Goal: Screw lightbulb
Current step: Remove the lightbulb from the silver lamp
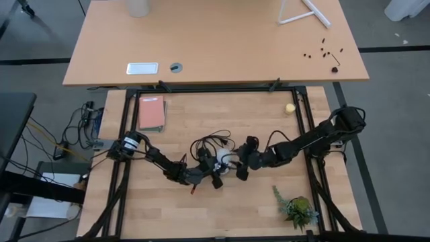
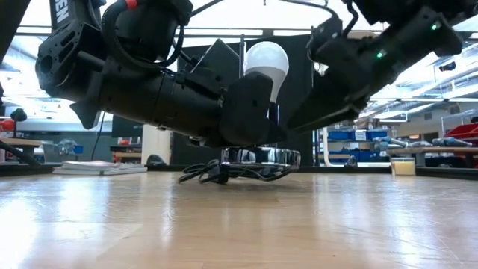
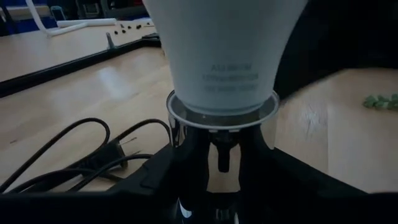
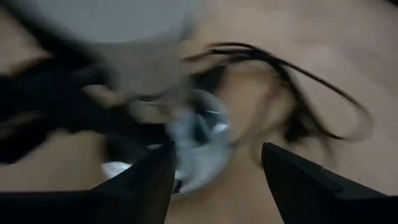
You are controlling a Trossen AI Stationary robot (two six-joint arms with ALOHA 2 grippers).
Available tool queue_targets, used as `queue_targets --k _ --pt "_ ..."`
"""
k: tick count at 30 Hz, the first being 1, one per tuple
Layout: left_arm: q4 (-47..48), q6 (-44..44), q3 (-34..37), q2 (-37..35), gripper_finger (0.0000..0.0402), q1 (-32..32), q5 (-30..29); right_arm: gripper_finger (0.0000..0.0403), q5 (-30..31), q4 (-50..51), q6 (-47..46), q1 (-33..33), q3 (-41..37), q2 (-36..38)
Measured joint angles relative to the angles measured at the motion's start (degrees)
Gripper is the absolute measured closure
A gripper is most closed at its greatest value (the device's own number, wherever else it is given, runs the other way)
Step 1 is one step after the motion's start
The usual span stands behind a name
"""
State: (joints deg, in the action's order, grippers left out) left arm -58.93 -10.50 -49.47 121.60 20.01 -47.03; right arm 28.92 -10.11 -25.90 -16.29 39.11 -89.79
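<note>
Here, at mid-table: small white pear-shaped lightbulb [image 2: 267,63] standing upright, long axis vertical, screw end down into the round silver-white socket base [image 2: 261,158] with its black cord [image 1: 209,142] coiled behind. Seated or nearly seated, judging from the left wrist view, where the bulb's neck [image 3: 225,74] meets the socket's chrome collar squarely; depth of thread engagement not visible.

Left gripper [image 1: 216,176] low on the table, just beside the socket on the near side, bracing or clamping the base; fingers closed about it, by the look of the low view and the left wrist view. Right gripper [image 4: 214,180] close on the opposite side, fingers part shut with nothing between them, bulb lying just ahead and somewhat above the fingertips.

Nearer to the glass itself: the right gripper. Likely next need: close round the bulb, then twist about that vertical axis while the left holds the base from spinning. Risk: tilting the bulb off axis and cross-threading.
</note>
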Motion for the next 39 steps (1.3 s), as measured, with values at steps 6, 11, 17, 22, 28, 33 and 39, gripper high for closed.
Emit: queue_targets --k 6,11,17,22,28,33,39 --pt "0.54 0.04 0.00 0.00 0.0218 0.00 -0.04 0.0160 -3.43 -9.80 7.84 -1.36 0.00 0.00" --pt "0.54 0.11 0.00 0.00 0.0218 0.00 -0.04 0.0160 -3.53 -12.17 9.92 -0.80 0.00 -0.01" --pt "0.59 0.06 0.02 0.00 0.0218 -0.11 -0.46 0.0161 0.65 -10.61 8.11 -0.07 0.02 -0.01" --pt "0.55 0.45 0.11 0.02 0.0218 0.04 0.13 0.0161 8.59 0.25 1.26 -0.05 0.04 -0.06" --pt "0.54 1.27 0.11 0.02 0.0218 0.33 -0.02 0.0161 7.62 3.83 -3.23 -1.31 0.00 -0.10" --pt "0.58 1.18 0.11 0.02 0.0218 0.31 -0.07 0.0161 1.74 -5.20 5.59 -2.62 0.00 -0.10" --pt "0.58 1.07 0.09 0.02 0.0218 0.31 -0.11 0.0161 -0.50 -15.13 14.18 -2.31 0.00 -0.10"
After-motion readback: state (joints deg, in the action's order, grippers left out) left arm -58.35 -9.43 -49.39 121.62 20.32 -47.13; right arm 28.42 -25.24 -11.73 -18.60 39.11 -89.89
